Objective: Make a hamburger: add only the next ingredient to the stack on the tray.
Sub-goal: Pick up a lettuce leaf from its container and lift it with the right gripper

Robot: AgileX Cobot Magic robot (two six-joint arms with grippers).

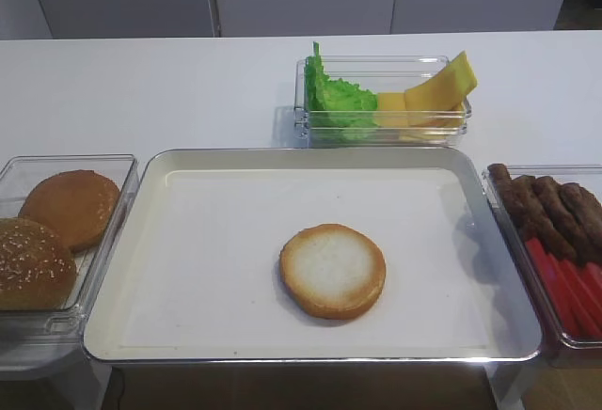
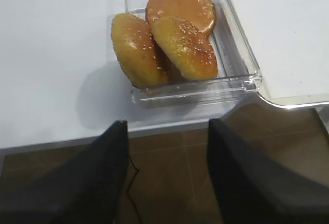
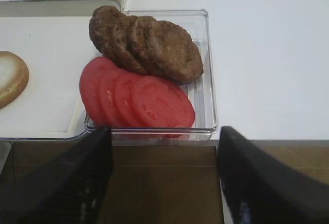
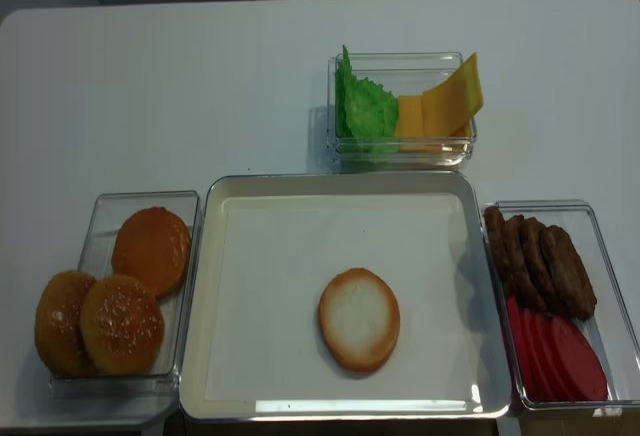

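Both my grippers hang apart and empty off the table's near edge: left gripper [image 2: 167, 178] below the bun tops [image 2: 169, 39], right gripper [image 3: 164, 183] below the tomato slices [image 3: 139, 98]. Bun bottom [image 1: 332, 270] sits lower-centre in the tray [image 1: 141, 241]. Overlapped patties [image 3: 149, 44], upper right, risk lifting in pairs.

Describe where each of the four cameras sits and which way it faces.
Exterior high: front, angled down on tray and bun bottom; no robot shows.
Realsense: overhead, steeper, same layout; no robot.
Right wrist: behind open right tool, facing patties and tomato slices.
Left wrist: behind open left tool, facing bun tops.
Shared: the right wrist view also catches the bun bottom.
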